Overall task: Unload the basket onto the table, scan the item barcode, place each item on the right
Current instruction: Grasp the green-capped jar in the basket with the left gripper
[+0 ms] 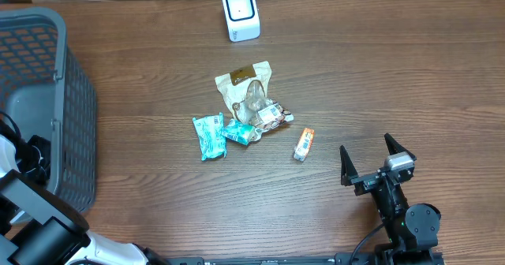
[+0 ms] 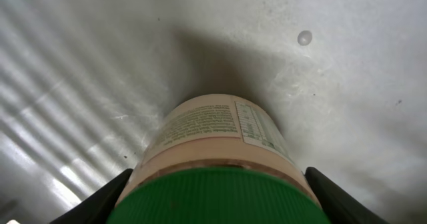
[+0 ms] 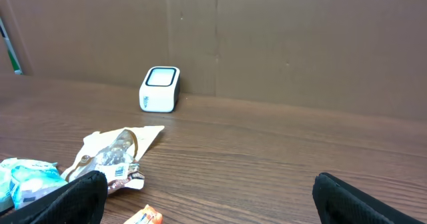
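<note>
1. At the far left of the worktop stands a grey mesh basket. The black and white links of the left arm show by its near side.
2. The left wrist view shows the left claw low over a grey ribbed surface. A jar is upright there with its green ribbed lid towards the camera.
3. One dark finger sits just off each side of the lid. I cannot tell whether they are pressing on it or only flanking it, so the grasp is uncertain.
4. The jar's pale printed label faces sideways; the print is too small to read.
5. At the middle of the worktop is a loose heap of packets. A teal packet is leftmost, touching a second, smaller teal one. A brown-and-clear bag is behind them.
6. The white scanner stands upright at the far edge, beyond the heap and apart from it, near a brown cardboard wall.
7. Just right of the heap lies a small orange-and-white packet, on its own.
8. At the near right, the right claw is released, its jaws spread wide and holding nothing, pointed toward the heap and scanner.
</note>
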`<state>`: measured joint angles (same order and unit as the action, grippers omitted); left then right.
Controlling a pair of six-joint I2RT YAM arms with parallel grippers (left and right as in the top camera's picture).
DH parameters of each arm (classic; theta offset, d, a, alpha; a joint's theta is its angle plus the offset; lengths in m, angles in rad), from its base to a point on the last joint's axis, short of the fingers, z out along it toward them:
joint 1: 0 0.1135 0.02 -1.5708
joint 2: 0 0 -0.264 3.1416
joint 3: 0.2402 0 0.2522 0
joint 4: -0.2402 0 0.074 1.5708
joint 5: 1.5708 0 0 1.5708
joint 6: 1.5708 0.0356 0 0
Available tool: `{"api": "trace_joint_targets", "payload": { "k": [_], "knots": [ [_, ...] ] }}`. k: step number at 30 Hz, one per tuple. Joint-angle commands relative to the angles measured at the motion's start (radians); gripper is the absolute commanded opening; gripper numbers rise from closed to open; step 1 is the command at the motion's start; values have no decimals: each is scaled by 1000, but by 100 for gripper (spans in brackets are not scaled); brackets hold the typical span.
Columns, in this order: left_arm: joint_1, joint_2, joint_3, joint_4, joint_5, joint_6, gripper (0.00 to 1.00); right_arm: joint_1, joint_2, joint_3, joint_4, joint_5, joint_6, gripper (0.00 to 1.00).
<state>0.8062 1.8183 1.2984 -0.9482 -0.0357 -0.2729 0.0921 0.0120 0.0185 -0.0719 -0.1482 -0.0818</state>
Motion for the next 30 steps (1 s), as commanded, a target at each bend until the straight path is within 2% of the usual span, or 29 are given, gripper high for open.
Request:
{"api": "trace_joint_targets", "payload": {
  "k": [1, 8, 13, 18, 30],
  "knots": [
    [0, 7, 32, -14, -5, 19, 59, -3, -9, -11, 3, 14, 4, 100],
    [0, 6, 109, -86, -4, 19, 48, -3, -9, -11, 3, 14, 4, 100],
    [-2, 6, 183, -148, 5, 19, 44, -3, -9, -11, 3, 14, 4, 100],
    [-2, 6, 283, -225, 56, 19, 36, -3, -9, -11, 3, 14, 4, 100],
    [-2, -28, 539, -349, 343, 54, 39, -3, -9, -11, 3, 14, 4, 100]
  ]
}}
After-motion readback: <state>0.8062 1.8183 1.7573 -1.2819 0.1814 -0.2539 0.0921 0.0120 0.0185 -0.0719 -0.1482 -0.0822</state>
